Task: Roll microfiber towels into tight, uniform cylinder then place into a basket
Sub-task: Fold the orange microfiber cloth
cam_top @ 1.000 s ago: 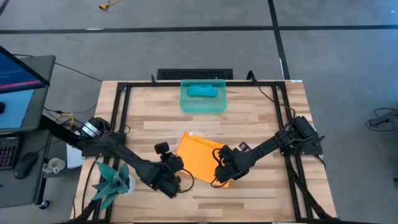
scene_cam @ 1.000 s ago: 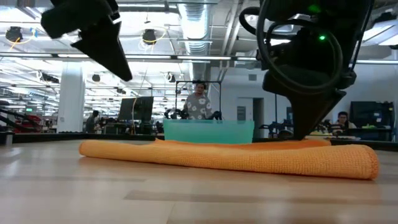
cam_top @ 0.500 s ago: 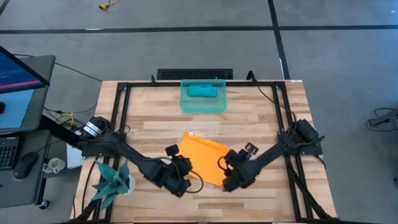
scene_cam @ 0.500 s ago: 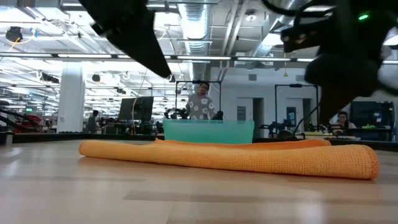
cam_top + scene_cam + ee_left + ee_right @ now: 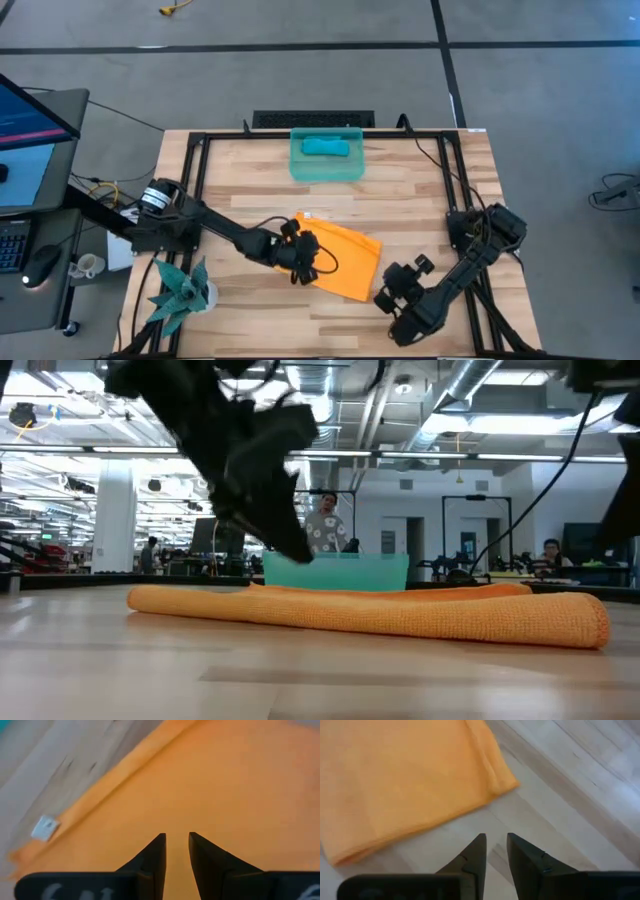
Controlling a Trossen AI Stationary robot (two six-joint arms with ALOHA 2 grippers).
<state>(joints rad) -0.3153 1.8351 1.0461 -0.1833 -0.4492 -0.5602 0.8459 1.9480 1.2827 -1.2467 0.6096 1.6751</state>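
orange towel (image 5: 338, 261) mid-table, left end effector (image 5: 306, 257) over it, basket (image 5: 327, 156) beyond

Low view: the left arm's dark links (image 5: 235, 450) are blurring and covering part of the basket (image 5: 345, 571), whose contents are not showing from here. The orange towel (image 5: 400, 615) is hiding the basket's foot. The right arm is running off the picture's right edge. Left wrist view: the orange towel (image 5: 235, 790) is spilling past three edges, and the small white tag (image 5: 45, 827) at its corner is blurring, any print unreadable. Right wrist view: the towel (image 5: 400, 775) is being cut off at the edges.
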